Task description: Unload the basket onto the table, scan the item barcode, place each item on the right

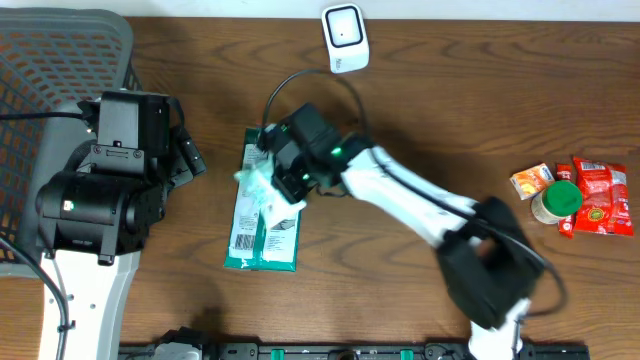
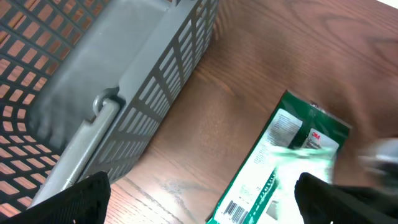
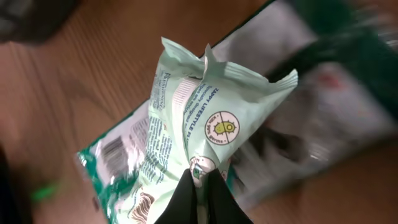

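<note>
Overhead view of brown wooden tabletop (image 1: 420,120). At far left corner, grey slatted basket (image 1: 40,60). Beside basket's right wall, left hand (image 1: 190,150), fingers spread wide, grasping nothing. Right arm reaching diagonally from near right toward centre; right hand (image 3: 200,186) clenched, fingertips pinching pale mint pouch (image 3: 211,118) partway along its length.

On tabletop left of centre, between the two hands, flat green pack (image 1: 268,235): printed face up, long axis running near-to-far with a slight tilt, barcode at near-left end.

Pouch over middle of green pack. In right wrist view, long axis in line with the fingers, crimped and notched seam pointing away from hand, printed face toward that camera. Heading in overhead view too blurred to tell, likewise any contact with pack beneath.

At far edge, beyond pack's far end and apart from pouch, small white scanner (image 1: 345,38). At right edge, well apart from the rest, clustered together: red packet (image 1: 600,195), green-lidded jar (image 1: 556,200), orange packet (image 1: 531,180).
</note>
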